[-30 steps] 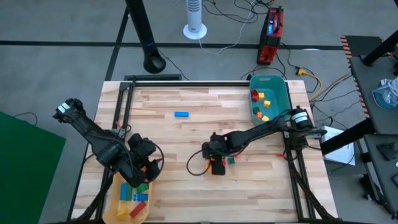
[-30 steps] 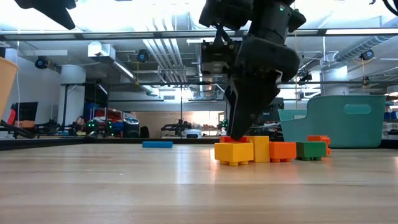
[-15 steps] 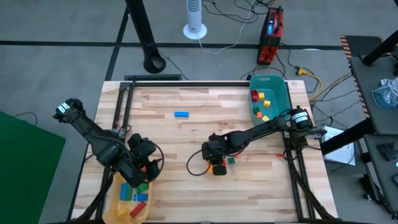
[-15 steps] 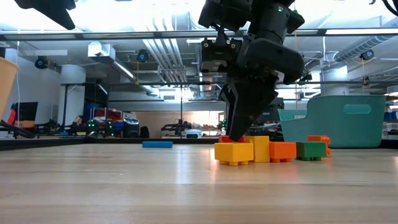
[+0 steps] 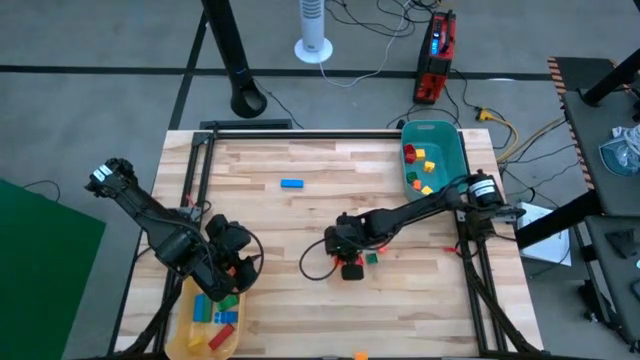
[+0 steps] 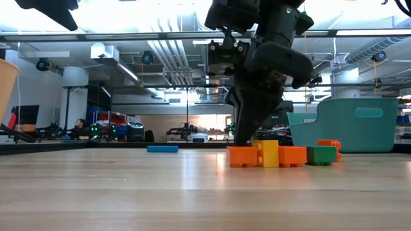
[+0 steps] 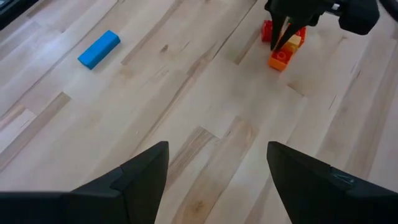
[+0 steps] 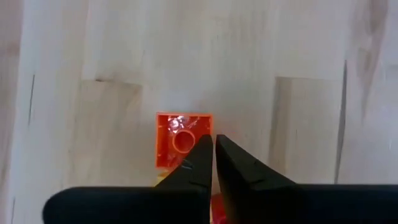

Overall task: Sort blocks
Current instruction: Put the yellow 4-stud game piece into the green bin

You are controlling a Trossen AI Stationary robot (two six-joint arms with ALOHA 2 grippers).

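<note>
A small cluster of blocks [image 5: 357, 259] sits on the wooden table, right of its middle. In the low view it shows an orange block [image 6: 244, 156], a yellow one [image 6: 268, 153], another orange one [image 6: 292, 155] and a green one [image 6: 321, 154]. My right gripper [image 8: 213, 140] points down into the cluster's near-left end, shut with nothing between its fingers. A blue bar [image 5: 291, 184] lies flat farther back. My left gripper [image 7: 217, 180] hangs open over the yellow tray [image 5: 193, 330] at the near left. My right gripper comes from above with its shut fingertips [image 8: 202, 146] at the edge of an orange block [image 8: 180, 140] that lies stud-down on the table. I cannot tell whether they touch it.
The teal bin [image 5: 452, 150] at the far right holds red, yellow and green blocks. The yellow tray holds blue, green, red and yellow ones. A small orange piece [image 5: 360, 354] lies at the table's near edge. Bare wood stretches between the arms.
My right gripper has shut at the cluster without moving off. The yellow-orange block that stood at the cluster's front has gone from its place, baring an orange block behind it. A small orange piece has turned up at the table's near edge.
</note>
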